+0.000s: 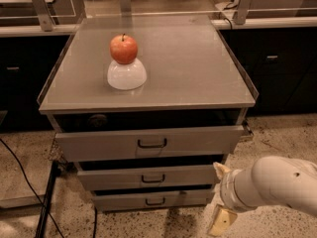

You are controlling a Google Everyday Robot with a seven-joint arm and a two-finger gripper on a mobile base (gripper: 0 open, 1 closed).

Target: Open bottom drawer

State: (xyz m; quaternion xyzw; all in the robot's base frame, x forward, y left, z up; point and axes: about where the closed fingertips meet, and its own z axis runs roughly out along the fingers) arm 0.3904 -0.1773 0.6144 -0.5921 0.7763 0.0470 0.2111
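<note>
The bottom drawer [124,201] is the narrowest grey front, lowest of three on the metal cabinet, with a small dark loop handle [155,201] at its centre. It looks shut, or very nearly so. My gripper [220,195] hangs at the end of the white arm [270,185], low at the right, just past the right end of the bottom drawer and level with it. Its two tan fingertips [221,221] stand apart, open and empty. It touches no drawer and is well right of the handle.
The middle drawer [114,177] and the top drawer [99,144] sit above, stepped outward. A red apple [123,48] rests on an upturned white bowl [127,75] on the cabinet top [198,78]. Dark cabinets stand behind, and a black cable [22,177] lies on the floor at the left.
</note>
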